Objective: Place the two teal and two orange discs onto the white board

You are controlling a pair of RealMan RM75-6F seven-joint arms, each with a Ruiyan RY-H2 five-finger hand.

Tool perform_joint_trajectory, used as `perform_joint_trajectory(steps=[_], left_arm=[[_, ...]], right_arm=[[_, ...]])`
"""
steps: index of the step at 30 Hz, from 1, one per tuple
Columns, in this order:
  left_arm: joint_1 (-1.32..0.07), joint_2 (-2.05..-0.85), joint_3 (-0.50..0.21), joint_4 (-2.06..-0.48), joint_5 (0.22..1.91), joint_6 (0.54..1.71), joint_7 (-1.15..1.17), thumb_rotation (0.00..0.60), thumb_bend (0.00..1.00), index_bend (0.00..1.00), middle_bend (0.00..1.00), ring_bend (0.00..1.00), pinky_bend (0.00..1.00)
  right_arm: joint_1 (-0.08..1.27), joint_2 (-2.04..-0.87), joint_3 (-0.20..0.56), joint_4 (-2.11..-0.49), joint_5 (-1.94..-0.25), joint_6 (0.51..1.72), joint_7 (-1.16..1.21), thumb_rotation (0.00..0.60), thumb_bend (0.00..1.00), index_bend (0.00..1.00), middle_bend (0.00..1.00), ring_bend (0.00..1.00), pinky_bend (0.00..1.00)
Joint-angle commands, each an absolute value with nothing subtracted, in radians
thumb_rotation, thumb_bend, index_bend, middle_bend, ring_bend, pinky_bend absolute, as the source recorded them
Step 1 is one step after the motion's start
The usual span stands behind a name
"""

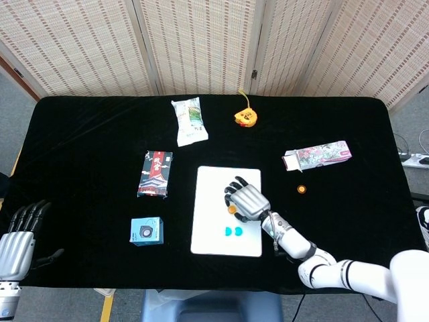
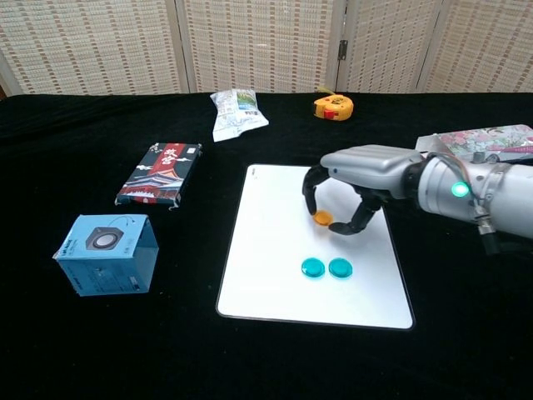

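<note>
The white board (image 1: 213, 186) (image 2: 271, 212) lies in the middle of the black table. Two teal discs (image 1: 233, 231) (image 2: 326, 267) sit side by side on its near half. My right hand (image 1: 247, 199) (image 2: 358, 179) hovers over the board's middle, just beyond the teal discs, and pinches an orange disc (image 1: 232, 209) (image 2: 322, 218) between thumb and finger. A second orange disc (image 1: 301, 189) lies on the cloth right of the board, below the floral box. My left hand (image 1: 17, 238) hovers over the table's near left corner, fingers apart and holding nothing.
A blue speaker box (image 1: 147, 231) (image 2: 107, 253) and a dark patterned box (image 1: 155, 173) (image 2: 160, 173) stand left of the board. A snack packet (image 1: 189, 121) (image 2: 237, 112) and yellow tape measure (image 1: 245, 118) (image 2: 333, 106) lie behind it. A floral box (image 1: 316, 155) (image 2: 479, 142) lies at the right.
</note>
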State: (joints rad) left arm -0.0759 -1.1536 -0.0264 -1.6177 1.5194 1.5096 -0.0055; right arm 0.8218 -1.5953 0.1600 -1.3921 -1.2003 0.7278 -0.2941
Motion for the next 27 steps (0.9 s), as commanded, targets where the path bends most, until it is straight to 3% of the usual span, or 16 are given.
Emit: perform_joint_trajectory(steps=[1, 17, 23, 27], left_arm=[[-0.074, -1.153, -0.025, -1.614, 1.518, 1.51, -0.009, 0.6, 0.15, 0.04, 0.08, 0.02, 0.0], [-0.071, -1.16, -0.024, -1.598, 1.516, 1.506, -0.022, 0.6, 0.15, 0.04, 0.08, 0.02, 0.0], [-0.072, -1.162, -0.025, -1.596, 1.518, 1.505, -0.023, 0.6, 0.15, 0.04, 0.08, 0.02, 0.0], [-0.074, -1.164, -0.025, -1.594, 1.518, 1.502, -0.024, 0.6, 0.15, 0.04, 0.08, 0.02, 0.0]], right_arm=[[0.85, -1.625, 0.174, -1.377, -1.168, 0.715, -0.329, 0.6, 0.44, 0.52, 0.24, 0.13, 0.04], [0.888, -1.656, 0.148, -1.345, -1.092, 0.731, -0.413, 0.6, 0.44, 0.47, 0.23, 0.12, 0.04], [0.886, -1.644, 0.139, -1.36, -1.104, 0.745, -0.402, 0.6, 0.44, 0.23, 0.23, 0.11, 0.04], [0.87, -1.619, 0.138, -1.378, -1.107, 0.777, -0.394, 0.6, 0.44, 0.2, 0.23, 0.11, 0.04]])
